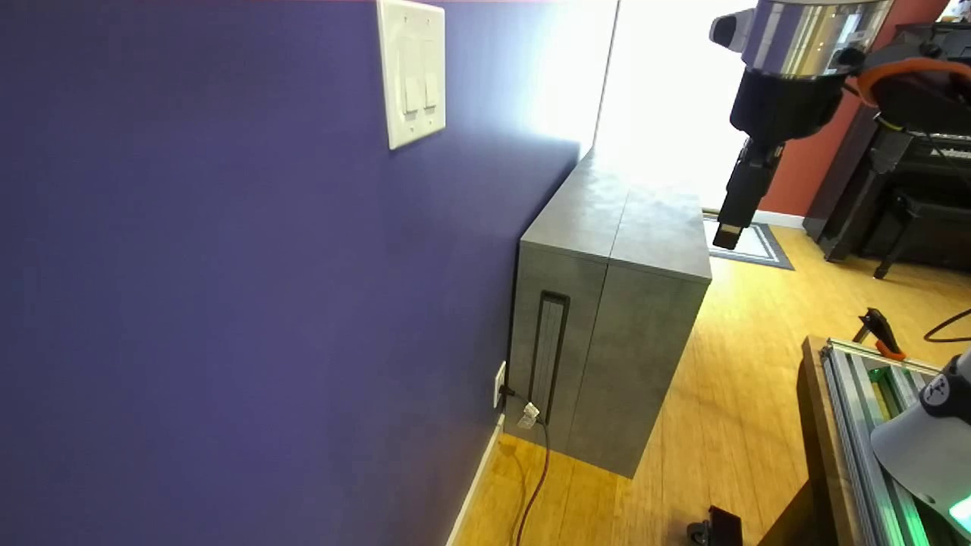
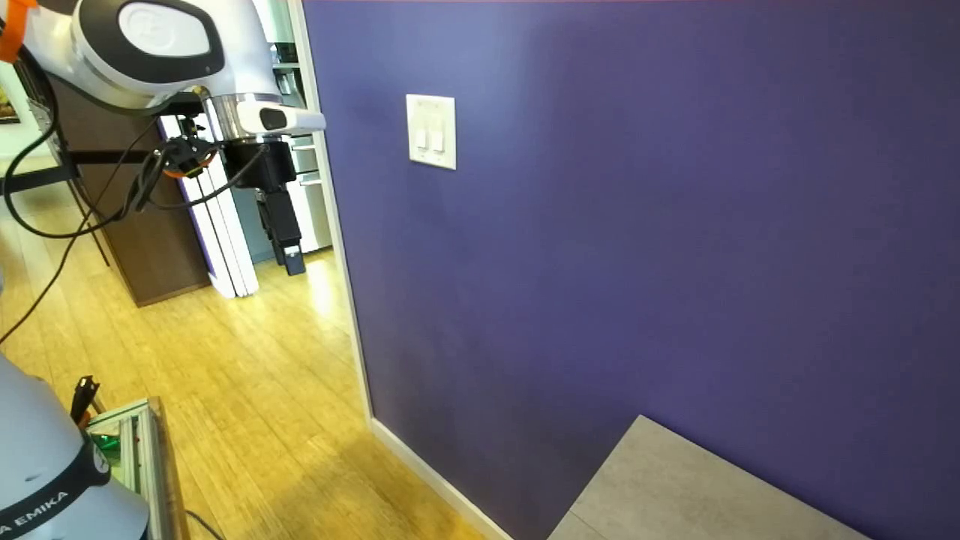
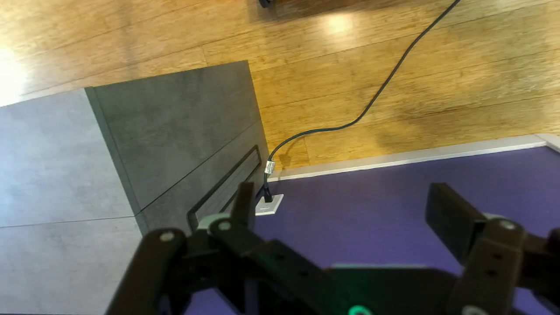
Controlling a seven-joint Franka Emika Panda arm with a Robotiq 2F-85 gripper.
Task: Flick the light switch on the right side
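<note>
A: State the target and location.

B: Right-hand rocker switch [image 1: 430, 83], set in the white two-gang wall plate [image 1: 394, 83] on the purple wall [image 2: 637, 262], just beside the left-hand rocker switch [image 1: 410, 89]. Probably mounted near the white vertical trim [image 2: 335, 217] for easy reach in passing.

A: Report the setting of the pincer [image 3: 341, 197].

B: Set wide. Note in the wrist view the fingers [image 3: 241, 205] well apart, without any object between. Directed downward and well apart from the wall plate in both exterior views; presumably for clearance ahead of the approach.

A: Retain the wide setting for pressing?

B: Not recommended. Narrow first, then press. Judge the paired rocker switches too closely spaced for broad contact; otherwise, risk tripping the left-hand one.

A: Account for the grey cabinet [image 1: 614, 311] and dark power cord [image 3: 321, 130].

B: For the cabinet: placed just beside the purple wall, probably to save floor space. Lower than the wall plate in both exterior views, hence unlikely to obstruct. For the cord: plugged into the white wall outlet [image 3: 267, 208] beside the cabinet, likely routed low to leave the approach free.
</note>
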